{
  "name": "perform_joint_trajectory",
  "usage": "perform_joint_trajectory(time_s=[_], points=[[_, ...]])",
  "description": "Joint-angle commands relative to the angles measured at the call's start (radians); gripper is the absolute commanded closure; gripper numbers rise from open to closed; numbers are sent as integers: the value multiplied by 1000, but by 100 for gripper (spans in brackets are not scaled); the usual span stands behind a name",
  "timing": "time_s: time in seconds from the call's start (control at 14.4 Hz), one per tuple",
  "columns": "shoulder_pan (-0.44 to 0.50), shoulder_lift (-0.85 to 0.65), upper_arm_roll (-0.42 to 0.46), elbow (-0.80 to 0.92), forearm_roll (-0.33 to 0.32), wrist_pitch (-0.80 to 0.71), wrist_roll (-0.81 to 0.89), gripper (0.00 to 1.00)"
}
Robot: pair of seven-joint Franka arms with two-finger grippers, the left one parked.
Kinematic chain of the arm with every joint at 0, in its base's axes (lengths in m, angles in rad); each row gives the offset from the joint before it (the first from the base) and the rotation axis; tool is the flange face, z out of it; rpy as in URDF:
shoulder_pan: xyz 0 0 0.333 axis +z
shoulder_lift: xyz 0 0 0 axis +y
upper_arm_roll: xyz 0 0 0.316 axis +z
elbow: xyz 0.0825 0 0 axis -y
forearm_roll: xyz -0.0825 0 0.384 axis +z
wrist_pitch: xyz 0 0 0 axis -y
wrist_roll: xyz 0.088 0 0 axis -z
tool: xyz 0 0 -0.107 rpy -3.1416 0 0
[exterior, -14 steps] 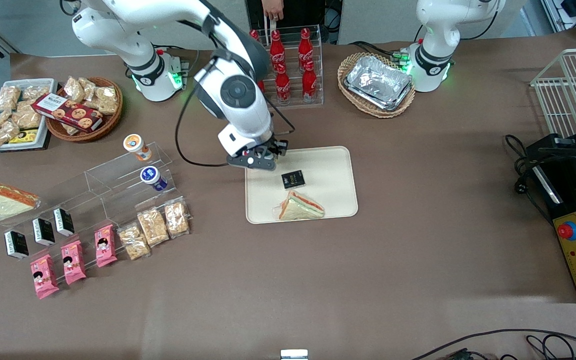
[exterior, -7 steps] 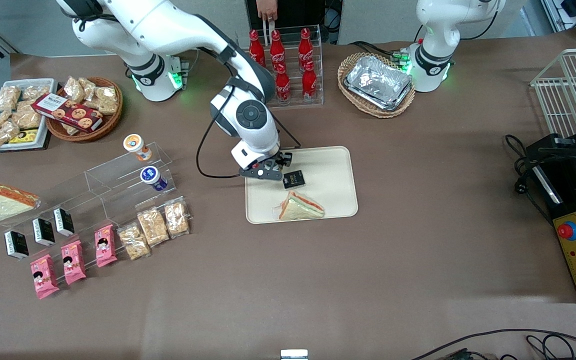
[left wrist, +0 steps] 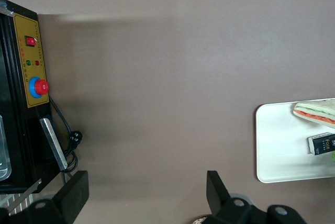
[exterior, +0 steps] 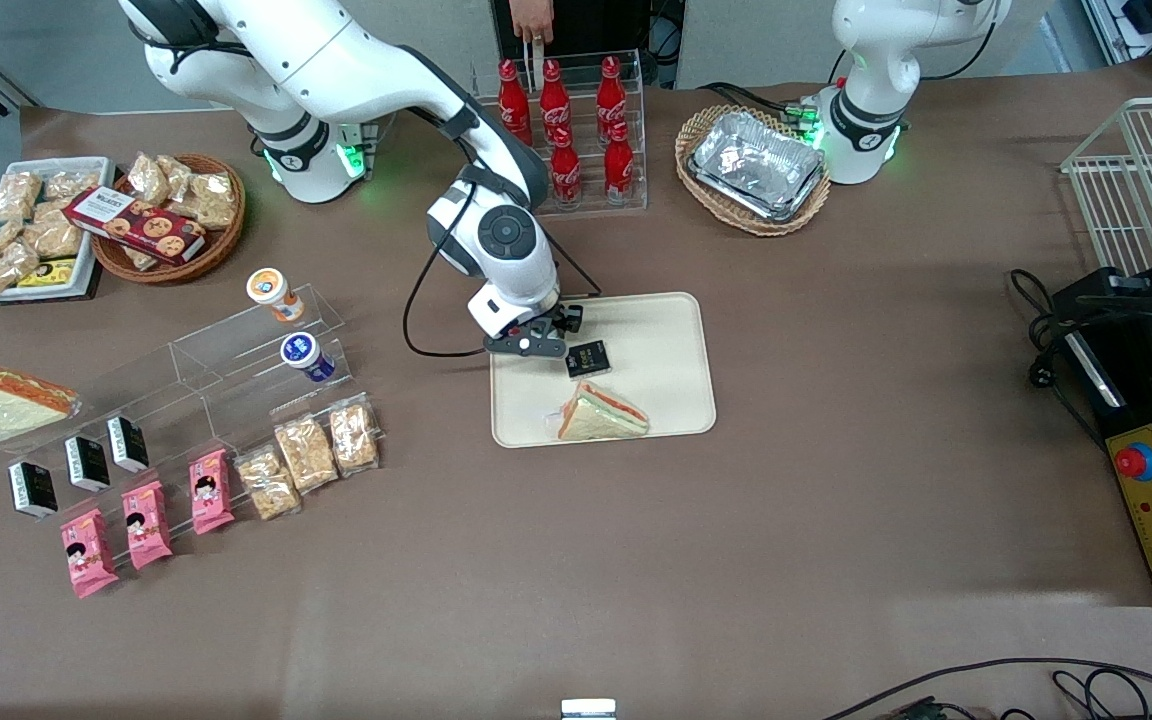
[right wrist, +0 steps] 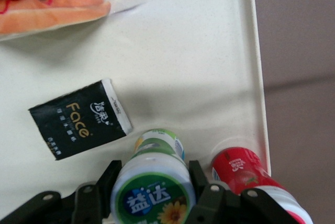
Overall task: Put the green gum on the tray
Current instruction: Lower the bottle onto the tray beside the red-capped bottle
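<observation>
My right gripper is shut on the green gum, a small jar with a green-rimmed white lid, and its fingers press on both sides of the lid. The jar stands upright, its base at or just above the cream tray. In the front view the gripper is low over the tray, at the corner nearest the working arm's base, and the wrist hides the jar.
On the tray lie a black Face packet, a wrapped sandwich and a red-lidded jar close to the rim beside the gum. An acrylic rack with orange-lidded and blue-lidded jars stands toward the working arm's end. Cola bottles stand farther back.
The gripper has moved with the jar toward the tray and come down over its corner. It has barely shifted in the last half second.
</observation>
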Motion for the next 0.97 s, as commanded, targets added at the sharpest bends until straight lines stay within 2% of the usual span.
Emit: perform_joint_trajectory(time_s=[0.0, 0.07, 0.14, 0.21, 0.28, 0.62, 0.9], points=[[10, 11, -11, -15, -18, 42, 19, 81], [9, 12, -11, -12, -18, 42, 17, 55], [10, 12, -12, -10, -18, 42, 17, 48], [10, 12, -12, -10, -18, 42, 17, 29], [9, 12, -12, -10, -18, 42, 19, 0], [4, -24, -12, -6, -20, 24, 13, 0], [0, -144, -12, 23, -44, -120, 8, 0]])
